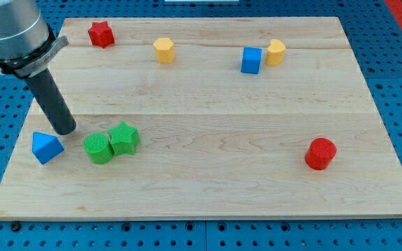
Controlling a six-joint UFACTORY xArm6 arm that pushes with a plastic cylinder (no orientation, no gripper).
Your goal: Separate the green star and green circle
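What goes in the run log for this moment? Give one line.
task: separate greens | my tip: left of green circle, above blue triangle | green star: touching circle | status: not yet separated

Red star (100, 33), yellow hexagon perhaps (164, 49), blue cube (251, 60), red cyl. (320, 153)

Grey cylindrical wrist housing (9, 31) with a smooth metallic sheen, ringed below by a darker band and a thin flange. Beneath, a straight matte black rod (51, 101), round in section, ending in my tip (64, 130), blunt and plain.
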